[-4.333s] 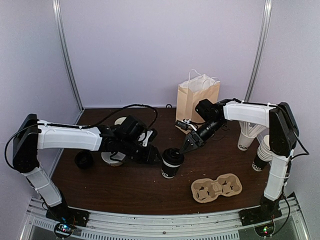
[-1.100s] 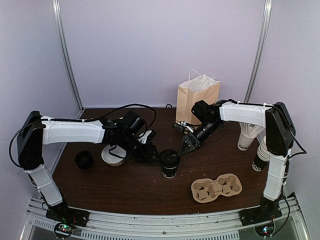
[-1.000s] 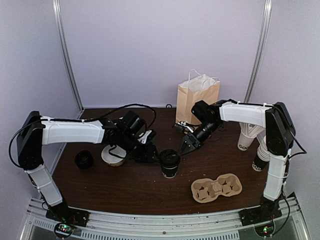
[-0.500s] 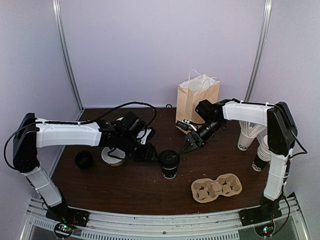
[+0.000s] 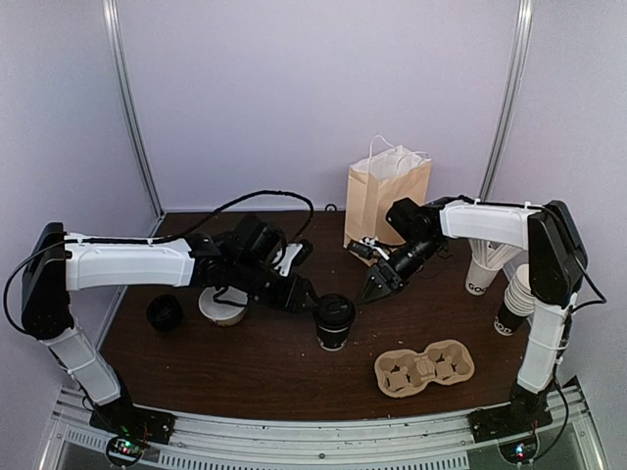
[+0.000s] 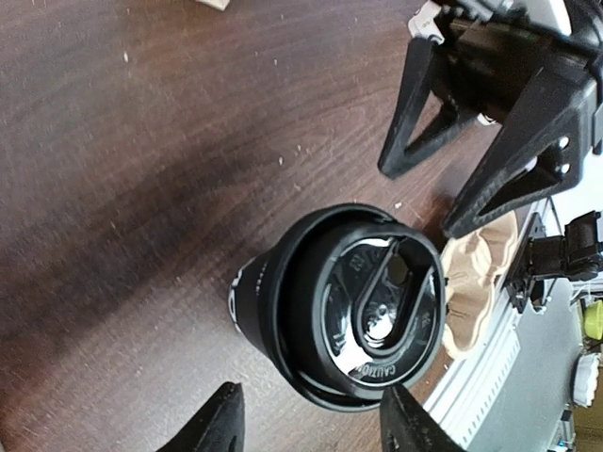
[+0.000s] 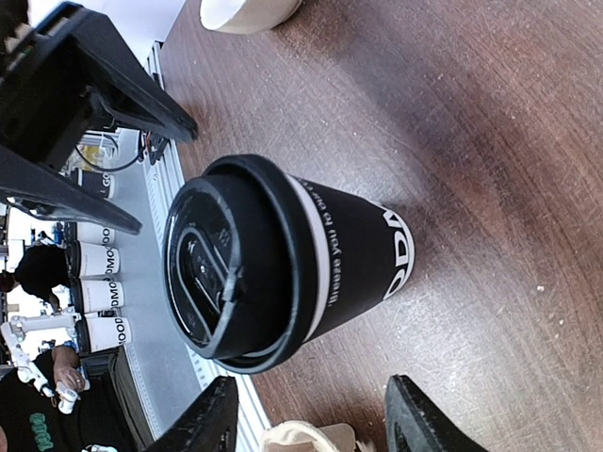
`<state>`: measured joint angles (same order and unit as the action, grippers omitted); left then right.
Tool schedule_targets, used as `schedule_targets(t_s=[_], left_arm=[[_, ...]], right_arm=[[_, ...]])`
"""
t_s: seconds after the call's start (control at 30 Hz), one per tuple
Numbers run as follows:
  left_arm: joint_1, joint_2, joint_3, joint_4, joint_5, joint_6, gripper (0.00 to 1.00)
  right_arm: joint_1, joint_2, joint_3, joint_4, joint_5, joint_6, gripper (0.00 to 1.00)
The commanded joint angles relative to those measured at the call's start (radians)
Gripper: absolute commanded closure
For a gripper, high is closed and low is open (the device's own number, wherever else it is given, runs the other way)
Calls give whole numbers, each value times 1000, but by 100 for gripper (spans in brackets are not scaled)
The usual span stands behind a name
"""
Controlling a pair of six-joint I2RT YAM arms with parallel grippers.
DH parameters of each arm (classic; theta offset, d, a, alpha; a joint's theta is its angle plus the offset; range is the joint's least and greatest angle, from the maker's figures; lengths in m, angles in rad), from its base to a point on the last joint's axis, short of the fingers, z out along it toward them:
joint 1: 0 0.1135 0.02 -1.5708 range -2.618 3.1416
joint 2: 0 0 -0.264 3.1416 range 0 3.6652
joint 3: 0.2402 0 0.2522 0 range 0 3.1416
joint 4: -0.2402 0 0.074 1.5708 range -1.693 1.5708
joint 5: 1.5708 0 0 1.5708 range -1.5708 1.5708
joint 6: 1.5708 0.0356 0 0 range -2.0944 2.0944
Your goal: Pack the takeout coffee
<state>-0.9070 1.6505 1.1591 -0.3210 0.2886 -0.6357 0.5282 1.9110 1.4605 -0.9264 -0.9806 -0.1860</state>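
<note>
A: What sits nearest the arms' bases?

B: A cardboard cup holder (image 5: pixel 424 368) lies on the near right of the table (image 5: pixel 235 367), its round wells facing up

A: And the coffee cup?

B: The coffee cup (image 5: pixel 334 321) stands upright near the middle of the table. It is left of the cup holder, a little farther back and apart from it. Its black lid (image 6: pixel 377 306) is on, and white lettering runs along its side

A: Is either gripper holding it?

B: No. The left gripper (image 5: pixel 308 298) hangs just left of the cup with its fingers spread. From its own camera the two tips show wide apart with the cup just beyond them; whether one brushes the lid I cannot tell. The right gripper (image 5: pixel 372 290) is to the right and slightly farther back, also spread wide, with bare table between it and the cup. The cup stands between the two

A: What is farther back?

B: On the left there is a white bowl (image 5: pixel 220 305), partly under the left arm, and a small black round thing (image 5: pixel 165 313) left of it. Along the right edge are stacks of paper cups (image 5: pixel 487 266). Farthest of all, a brown paper bag (image 5: pixel 387 191) stands upright by the back wall, handles up
</note>
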Motion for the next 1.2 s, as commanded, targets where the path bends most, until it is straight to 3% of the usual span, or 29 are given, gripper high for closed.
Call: schedule_targets(t_s=[0.0,0.2,0.4,0.93,1.17], left_arm=[[-1,13,86,-1,-66,76,47],[-1,103,167,-49,-101,130,47],[0,130,172,-41,-66,136,48],[-1,29,53,-13,-5,53,53],[0,-7,37,-83,-65,22,51]], right_arm=[[1,-40,-20,13,17,-13,46],[14,-24,-10,17,6,-6,55],[33,16,30,-8,-7,-15,59],[48,197,280,-78,6,7,67],[47,273,424,-148,17,-5,68]])
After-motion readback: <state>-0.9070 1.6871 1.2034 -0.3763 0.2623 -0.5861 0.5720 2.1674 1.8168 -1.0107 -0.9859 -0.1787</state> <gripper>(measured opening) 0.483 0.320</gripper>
